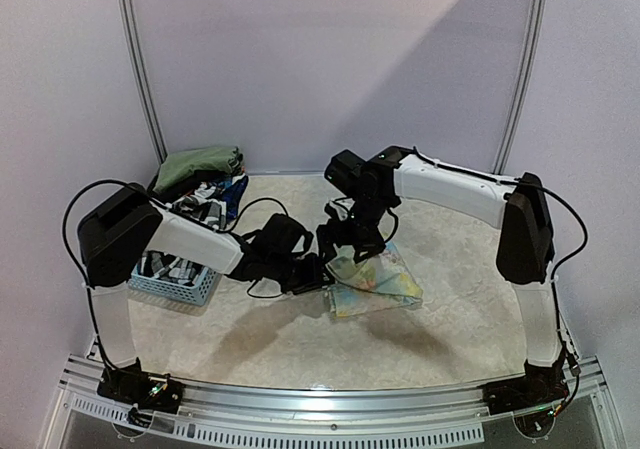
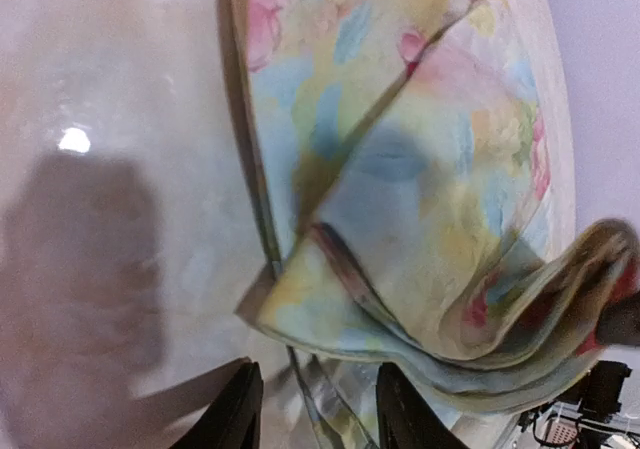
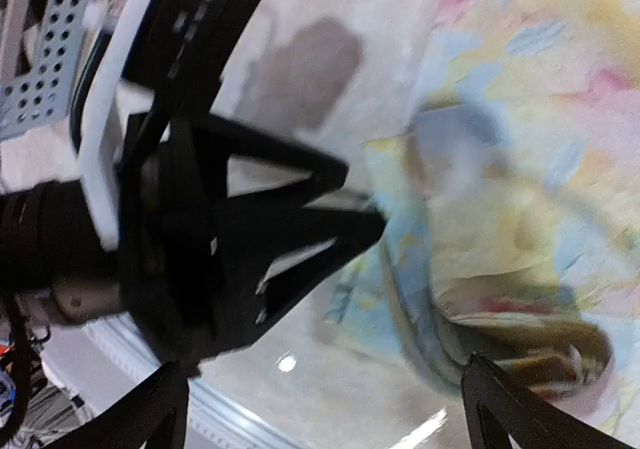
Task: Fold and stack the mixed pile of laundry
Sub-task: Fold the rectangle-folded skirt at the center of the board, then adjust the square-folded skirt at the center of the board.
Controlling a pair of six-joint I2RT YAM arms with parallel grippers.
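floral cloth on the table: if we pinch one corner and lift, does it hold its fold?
Probably not: the floral cloth looks thin and limp, its layered edges sagging and curling, so it would likely drape and unfold. Pushed, it would probably bunch rather than slide.

Soft, even light fills the overhead view, with a diagonal shade across the back wall (image 1: 330,59) and faint arm shadows on the table (image 1: 300,339). The left wrist view shows a small glare spot and a dark shadow on the table; the floral cloth (image 2: 420,199) smears at its right edge. The right wrist view is blurred throughout, glare dotting its lower edge
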